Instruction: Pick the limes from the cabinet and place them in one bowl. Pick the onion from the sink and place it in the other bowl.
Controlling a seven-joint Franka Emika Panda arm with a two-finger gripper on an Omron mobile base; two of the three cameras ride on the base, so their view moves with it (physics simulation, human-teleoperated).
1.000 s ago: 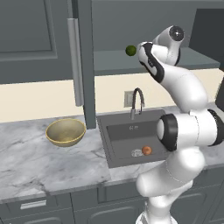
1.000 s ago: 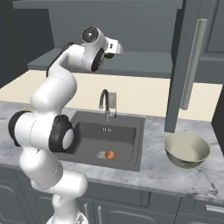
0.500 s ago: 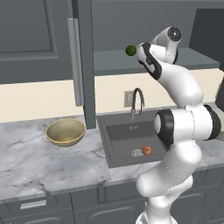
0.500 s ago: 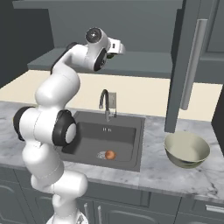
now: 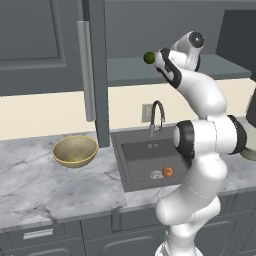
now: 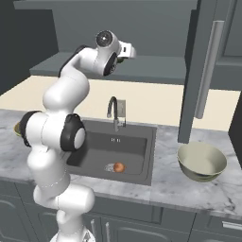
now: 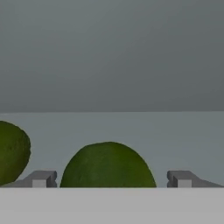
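Limes, two dark green bumpy round fruits, sit on the grey shelf (image 5: pixel 130 70) of the dark wall cabinet: one lime (image 7: pixel 108 165) lies between the spread fingers of the robot's gripper (image 7: pixel 111 179) (open, not yet clamped), the second lime (image 7: pixel 12 151) just beside it. Closing off-centre could, in all likelihood, squirt the round fruit away, or a finger could nudge its neighbour along the shelf.

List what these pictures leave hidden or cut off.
- Hand view: the middle lime is cut by the grey band, so its contact with the gripper fingertips cannot be judged.
- Hand view: the second lime is cut by the left edge.
- Left base view: one lime shows at the hand; the arm hides the fingers.
- Left base view: the cream bowl is mostly cut off by the right edge.
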